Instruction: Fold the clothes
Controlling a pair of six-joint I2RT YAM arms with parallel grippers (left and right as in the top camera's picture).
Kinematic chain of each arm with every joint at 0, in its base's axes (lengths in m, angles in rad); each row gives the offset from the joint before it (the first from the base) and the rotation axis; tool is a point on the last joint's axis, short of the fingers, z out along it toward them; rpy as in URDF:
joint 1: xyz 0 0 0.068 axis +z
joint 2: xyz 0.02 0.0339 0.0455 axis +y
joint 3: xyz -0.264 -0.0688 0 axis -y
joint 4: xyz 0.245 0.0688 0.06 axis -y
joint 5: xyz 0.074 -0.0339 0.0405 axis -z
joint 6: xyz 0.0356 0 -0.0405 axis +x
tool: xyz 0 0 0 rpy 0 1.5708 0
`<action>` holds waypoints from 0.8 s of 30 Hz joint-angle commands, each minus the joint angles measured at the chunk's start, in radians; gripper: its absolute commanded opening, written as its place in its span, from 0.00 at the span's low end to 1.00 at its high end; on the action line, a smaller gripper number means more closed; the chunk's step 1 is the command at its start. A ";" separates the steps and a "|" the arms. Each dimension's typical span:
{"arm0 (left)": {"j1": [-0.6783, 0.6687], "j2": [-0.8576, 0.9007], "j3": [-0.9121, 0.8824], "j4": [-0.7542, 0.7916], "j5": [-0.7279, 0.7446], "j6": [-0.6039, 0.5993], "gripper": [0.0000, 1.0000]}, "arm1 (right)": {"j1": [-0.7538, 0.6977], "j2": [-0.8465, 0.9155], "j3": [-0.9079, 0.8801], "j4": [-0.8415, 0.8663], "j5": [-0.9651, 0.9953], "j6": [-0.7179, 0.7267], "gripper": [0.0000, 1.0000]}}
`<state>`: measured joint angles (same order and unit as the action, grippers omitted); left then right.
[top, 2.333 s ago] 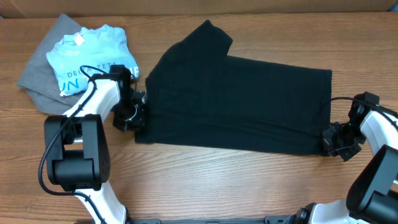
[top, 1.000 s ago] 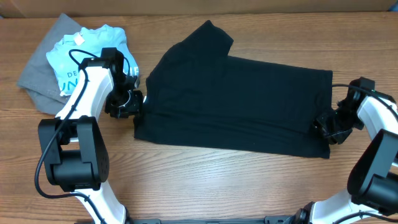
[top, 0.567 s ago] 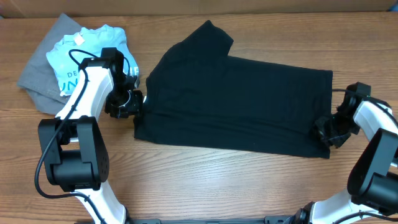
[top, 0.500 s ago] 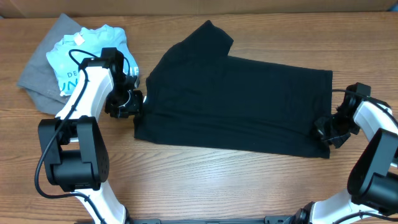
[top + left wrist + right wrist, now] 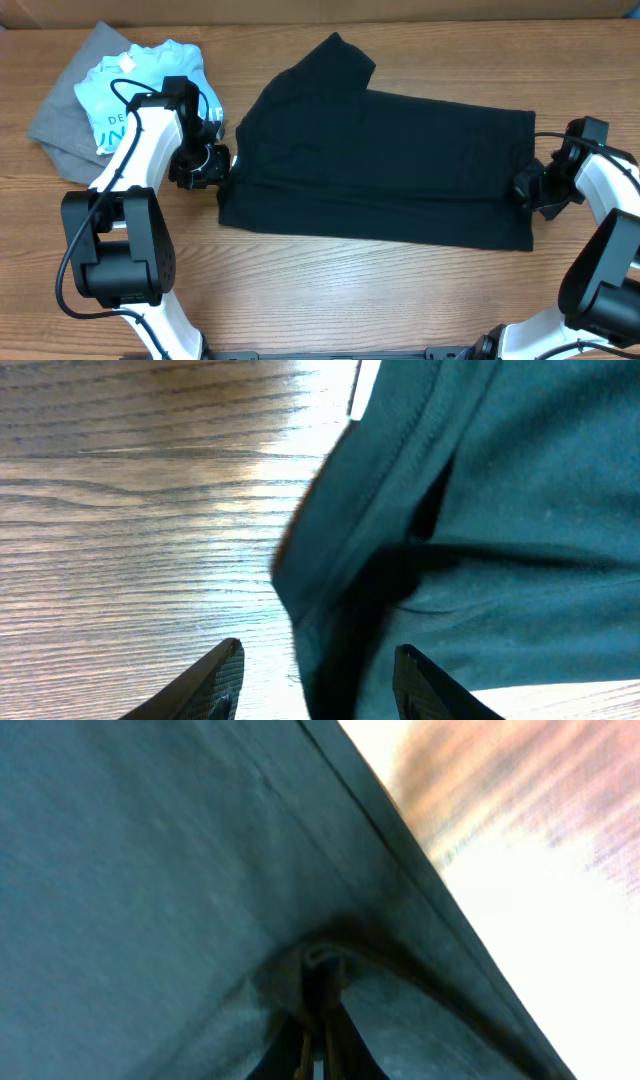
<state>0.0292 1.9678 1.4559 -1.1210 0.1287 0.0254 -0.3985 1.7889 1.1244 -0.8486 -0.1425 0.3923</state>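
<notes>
The black T-shirt point(image 5: 380, 160) lies spread across the middle of the table, one sleeve pointing to the far side. My left gripper point(image 5: 215, 165) is at its left edge. In the left wrist view the fingers point(image 5: 318, 652) are open, with a raised fold of the shirt's neck end between them. My right gripper point(image 5: 526, 188) is at the shirt's right edge. In the right wrist view its fingers point(image 5: 320, 995) are shut on a pinch of the black fabric point(image 5: 150, 870). The neck tag is hidden.
A light blue T-shirt with dark blue lettering point(image 5: 140, 90) lies on a grey garment point(image 5: 65, 125) at the far left, just behind my left arm. Bare wooden table point(image 5: 350, 300) runs along the front. A brown wall point(image 5: 320, 10) borders the back.
My right gripper has moved from the shirt's front right corner toward the far side along the right edge. My left gripper moved a little farther back early on and has since held still.
</notes>
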 commanded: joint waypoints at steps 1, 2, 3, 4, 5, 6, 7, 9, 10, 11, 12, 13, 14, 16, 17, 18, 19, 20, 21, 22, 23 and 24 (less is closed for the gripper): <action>0.010 0.001 0.017 0.004 -0.005 -0.010 0.51 | -0.001 -0.026 0.023 0.049 0.000 0.002 0.04; 0.010 0.001 0.017 0.004 -0.005 -0.010 0.51 | -0.001 -0.026 0.023 0.070 -0.010 0.002 0.05; 0.010 0.001 0.017 0.004 -0.005 -0.010 0.52 | -0.001 -0.026 0.023 0.089 -0.024 0.002 0.06; 0.010 0.001 0.017 0.006 -0.005 -0.010 0.51 | -0.001 -0.026 0.023 0.110 -0.041 0.001 0.06; 0.010 0.001 0.017 0.010 -0.005 -0.010 0.52 | -0.001 -0.026 0.023 0.138 -0.066 0.001 0.06; 0.010 0.001 0.017 0.011 -0.005 -0.010 0.51 | -0.001 -0.026 0.023 0.155 -0.082 0.001 0.06; 0.010 0.001 0.017 0.012 -0.005 -0.010 0.52 | -0.001 -0.026 0.023 0.168 -0.092 0.001 0.06; 0.010 0.001 0.017 0.013 -0.005 -0.010 0.52 | -0.001 -0.026 0.023 0.192 -0.112 0.001 0.07; 0.010 0.001 0.017 0.013 -0.005 -0.010 0.52 | -0.001 -0.026 0.023 0.203 -0.120 0.001 0.11; 0.010 0.001 0.017 0.013 -0.005 -0.010 0.52 | -0.001 -0.026 0.023 0.211 -0.122 0.001 0.18; 0.010 0.001 0.017 0.013 -0.005 -0.010 0.53 | -0.001 -0.026 0.023 0.216 -0.122 0.000 0.39; 0.010 0.001 0.017 0.013 -0.005 -0.010 0.54 | -0.001 -0.026 0.023 0.220 -0.122 0.000 0.50; 0.010 0.001 0.017 0.013 -0.005 -0.010 0.54 | -0.002 -0.027 0.024 0.219 -0.122 0.000 0.52; 0.010 0.001 0.017 0.013 -0.005 -0.010 0.54 | -0.005 -0.029 0.029 0.209 -0.122 0.000 0.53; 0.010 0.001 0.017 0.013 -0.005 -0.010 0.54 | -0.008 -0.032 0.033 0.198 -0.124 0.000 0.55; 0.010 0.001 0.017 0.013 -0.005 -0.010 0.54 | -0.011 -0.035 0.038 0.183 -0.126 0.000 0.55; 0.010 0.001 0.017 0.014 -0.005 -0.010 0.54 | -0.015 -0.040 0.044 0.163 -0.126 0.000 0.55; 0.010 0.001 0.017 0.016 -0.005 -0.010 0.55 | -0.019 -0.049 0.051 0.139 -0.126 0.000 0.55; 0.010 0.001 0.017 0.019 -0.005 -0.010 0.55 | -0.023 -0.060 0.061 0.111 -0.129 0.000 0.55; 0.010 0.001 0.017 0.023 -0.005 -0.010 0.55 | -0.025 -0.073 0.069 0.086 -0.134 -0.005 0.55; 0.010 0.001 0.017 0.027 -0.005 -0.010 0.55 | -0.026 -0.093 0.081 0.053 -0.147 -0.017 0.55; 0.010 0.001 0.017 0.032 -0.004 -0.011 0.55 | -0.027 -0.115 0.094 0.018 -0.170 -0.033 0.54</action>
<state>0.0292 1.9678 1.4559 -1.0973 0.1291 0.0254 -0.4156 1.7634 1.1538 -0.7883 -0.2661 0.3893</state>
